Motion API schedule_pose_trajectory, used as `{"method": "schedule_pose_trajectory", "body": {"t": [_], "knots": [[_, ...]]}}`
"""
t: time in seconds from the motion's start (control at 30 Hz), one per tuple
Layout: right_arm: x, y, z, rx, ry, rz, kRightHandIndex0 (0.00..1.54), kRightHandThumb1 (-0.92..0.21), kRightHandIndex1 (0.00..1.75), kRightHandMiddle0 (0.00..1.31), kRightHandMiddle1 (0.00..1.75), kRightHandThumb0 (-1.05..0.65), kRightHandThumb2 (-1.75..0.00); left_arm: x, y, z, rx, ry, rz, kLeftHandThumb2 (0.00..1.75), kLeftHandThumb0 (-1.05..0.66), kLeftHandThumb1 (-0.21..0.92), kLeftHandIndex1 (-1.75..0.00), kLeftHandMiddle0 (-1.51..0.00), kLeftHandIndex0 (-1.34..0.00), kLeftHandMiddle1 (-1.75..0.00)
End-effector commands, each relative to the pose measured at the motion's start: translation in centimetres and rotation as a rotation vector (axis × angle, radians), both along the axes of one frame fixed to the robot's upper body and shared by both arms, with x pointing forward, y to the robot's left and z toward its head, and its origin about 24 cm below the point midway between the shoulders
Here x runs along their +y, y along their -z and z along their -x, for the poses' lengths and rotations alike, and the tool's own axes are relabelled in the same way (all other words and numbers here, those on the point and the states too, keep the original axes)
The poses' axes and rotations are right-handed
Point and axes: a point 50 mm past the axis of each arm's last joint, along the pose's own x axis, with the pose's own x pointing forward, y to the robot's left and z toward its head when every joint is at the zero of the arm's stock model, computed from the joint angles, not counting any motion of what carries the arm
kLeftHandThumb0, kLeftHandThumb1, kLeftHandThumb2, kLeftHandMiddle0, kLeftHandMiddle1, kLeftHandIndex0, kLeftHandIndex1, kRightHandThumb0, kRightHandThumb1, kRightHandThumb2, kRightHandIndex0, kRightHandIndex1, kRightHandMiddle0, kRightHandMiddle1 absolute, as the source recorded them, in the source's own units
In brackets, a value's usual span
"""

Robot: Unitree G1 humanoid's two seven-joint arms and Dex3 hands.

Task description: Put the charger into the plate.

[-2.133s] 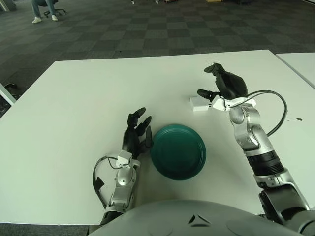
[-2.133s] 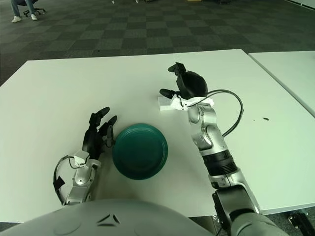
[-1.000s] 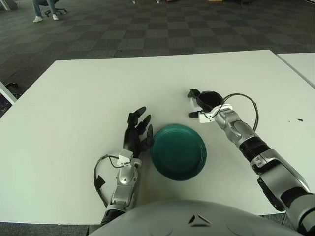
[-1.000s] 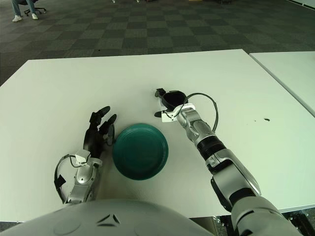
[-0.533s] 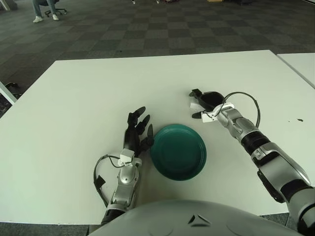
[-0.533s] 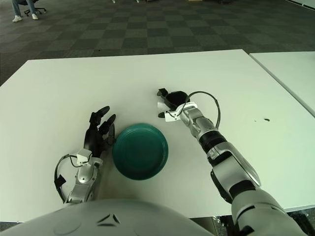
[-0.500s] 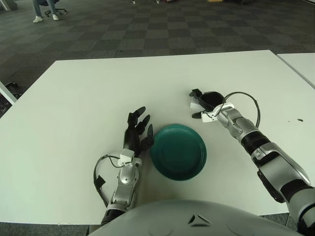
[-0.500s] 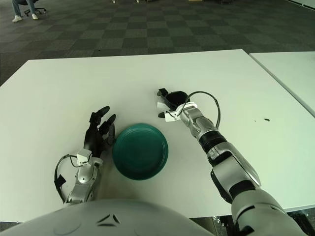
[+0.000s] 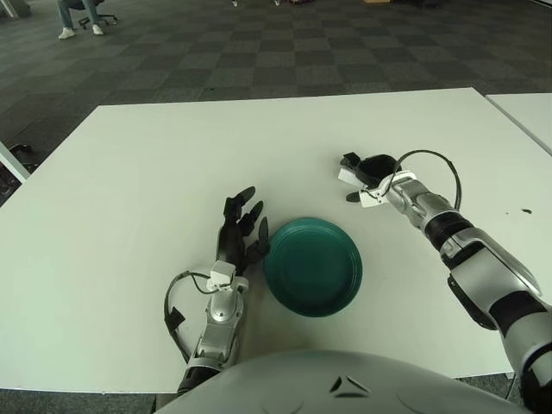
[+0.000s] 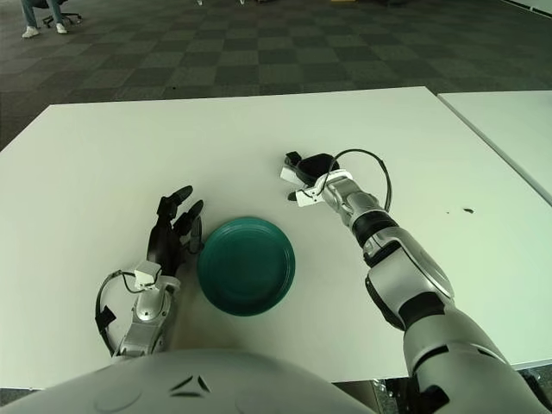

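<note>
A dark green plate [image 9: 312,266] lies on the white table [image 9: 129,172], near its front middle. The white charger [image 9: 347,176] is behind and to the right of the plate, mostly hidden under my right hand [image 9: 362,175]. That hand is low at the table with its black fingers open around the charger; only the charger's left end shows. I cannot tell whether the charger is off the table. It also shows in the right eye view [image 10: 288,173]. My left hand [image 9: 240,231] is held open just left of the plate's rim.
A second white table [image 9: 533,112] stands to the right across a narrow gap. A small dark speck [image 9: 523,210] lies near the right edge. The floor beyond is dark carpet, with a seated person's legs [image 9: 76,17] at the far left.
My right hand came down from above the charger, open around it, and has shifted a little to the right with it. The left hand and the plate have not moved.
</note>
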Motion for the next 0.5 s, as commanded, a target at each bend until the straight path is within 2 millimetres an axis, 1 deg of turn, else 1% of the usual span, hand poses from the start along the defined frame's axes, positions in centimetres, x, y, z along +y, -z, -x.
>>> {"method": "schedule_pose_trajectory", "body": {"t": [0.0, 0.1, 0.33, 0.47], "knots": [[-0.77, 0.87, 0.32, 0.081, 0.009, 0.069, 0.40, -0.92, 0.00, 0.00, 0.66, -0.66, -0.65, -0.68, 3.35, 2.51, 0.194, -0.008, 0.001, 0.86, -0.64, 0.92, -0.84, -0.65, -0.14, -0.02], [-0.90, 0.78, 0.18, 0.093, 0.019, 0.072, 0.39, -0.92, 0.00, 0.00, 0.65, -0.66, -0.66, -0.69, 3.33, 2.51, 0.192, -0.007, 0.001, 0.85, -0.64, 0.92, -0.84, -0.66, -0.15, -0.02], [-1.13, 0.60, -0.15, 0.108, 0.056, 0.053, 0.40, -0.92, 0.01, 0.00, 0.76, -0.64, -0.65, -0.71, 3.32, 2.62, 0.192, -0.002, 0.006, 0.85, -0.65, 0.92, -0.84, -0.64, -0.14, -0.01], [-1.17, 0.57, -0.25, 0.123, 0.071, 0.049, 0.40, -0.92, 0.01, 0.00, 0.78, -0.63, -0.65, -0.72, 3.29, 2.63, 0.186, -0.004, 0.009, 0.84, -0.65, 0.92, -0.84, -0.64, -0.14, -0.01]]}}
